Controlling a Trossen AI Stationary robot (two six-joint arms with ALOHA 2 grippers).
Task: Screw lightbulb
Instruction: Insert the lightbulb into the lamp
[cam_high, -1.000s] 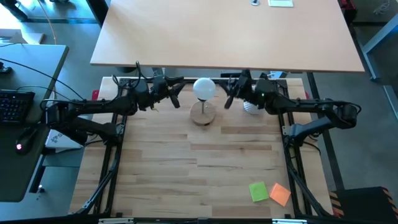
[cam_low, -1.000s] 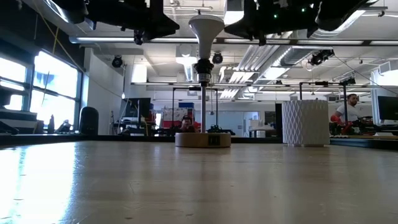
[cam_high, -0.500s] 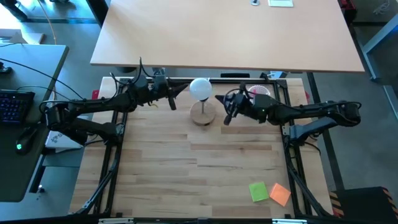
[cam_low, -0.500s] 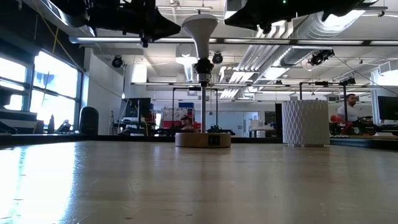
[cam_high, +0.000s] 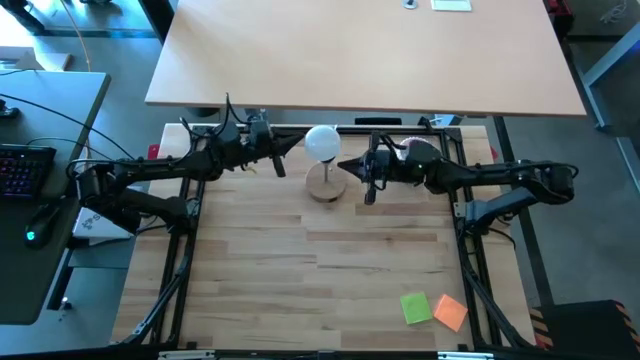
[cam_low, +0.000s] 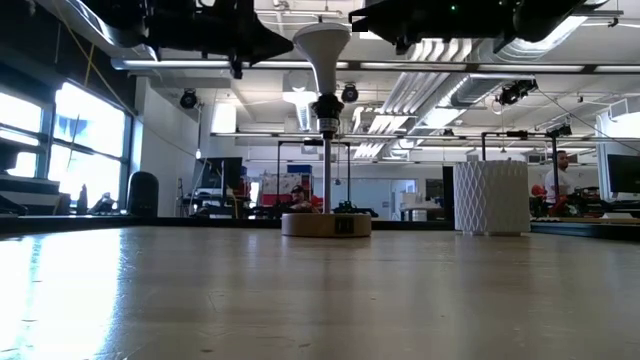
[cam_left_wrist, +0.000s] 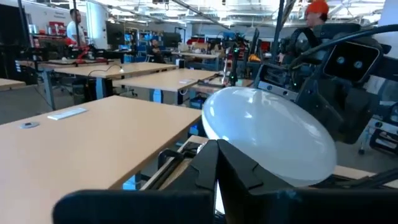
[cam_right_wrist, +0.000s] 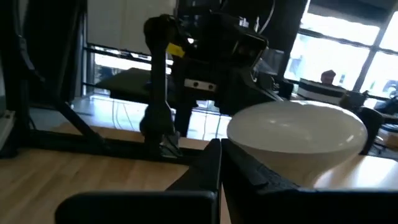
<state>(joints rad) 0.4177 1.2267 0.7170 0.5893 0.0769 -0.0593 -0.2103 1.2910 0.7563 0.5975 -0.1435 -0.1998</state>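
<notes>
Lightbulb (cam_high: 322, 142): small matte white bulb, round head tapering through a cone-shaped neck; stands upright, screw end down in the black socket (cam_low: 326, 108) atop the thin post of the lamp base (cam_high: 326, 184), near the far edge of the wooden table (cam_high: 300, 270)

Handling, as a judgement: light, rigid, thin-shelled and likely fragile; the smooth round head would slip under a hard pinch. Best held lightly across the widest part of the head, on opposite sides, and turned about the post's axis; a sideways push could tip the base

Left gripper (cam_high: 288, 150): level with the bulb head, just beside it on the left; fingers closed together, holding nothing; the left wrist view shows the globe close ahead of the fingertips, and contact cannot be told

Right gripper (cam_high: 352, 170): just beside the bulb on the right, fingers shut, empty

Ribbed white cup (cam_low: 491, 197): on the table to the right of the lamp, mostly hidden under the right arm from above

Sticky notes, green (cam_high: 416, 307) and orange (cam_high: 451, 312): near front right corner, well apart from the lamp
</notes>
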